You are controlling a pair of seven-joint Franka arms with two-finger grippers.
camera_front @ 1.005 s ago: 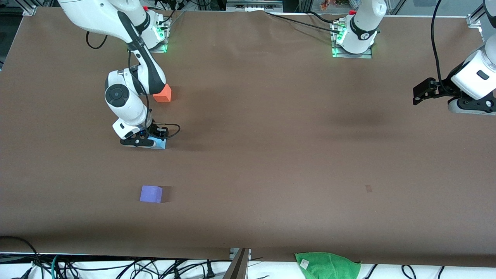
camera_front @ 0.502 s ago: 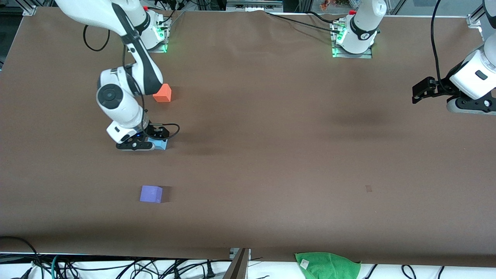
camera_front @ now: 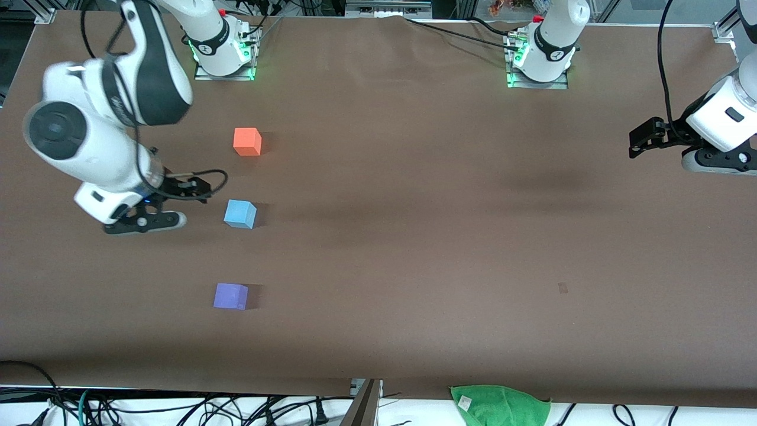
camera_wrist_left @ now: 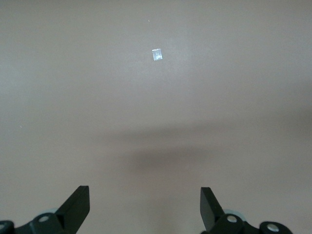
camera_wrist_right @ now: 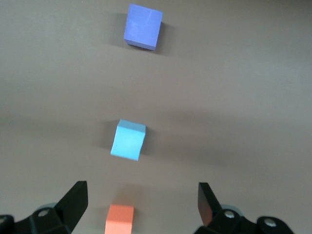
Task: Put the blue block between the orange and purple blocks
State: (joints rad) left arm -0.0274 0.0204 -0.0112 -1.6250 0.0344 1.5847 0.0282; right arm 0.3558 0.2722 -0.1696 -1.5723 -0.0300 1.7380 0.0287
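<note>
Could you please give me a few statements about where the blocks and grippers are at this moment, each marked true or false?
1. The blue block lies between the orange block and the purple block. True.
2. The right gripper holds the blue block. False: it is open, beside the block and apart from it.
3. The left gripper is open and empty. True.
4. The purple block lies farthest from the front camera. False: it lies nearest.

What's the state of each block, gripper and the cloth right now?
blue block: free on the table, between the other two
orange block: resting, untouched
purple block: resting, untouched
right gripper: open, empty, beside the blue block
left gripper: open, empty, waiting
green cloth: crumpled at table edge
</note>
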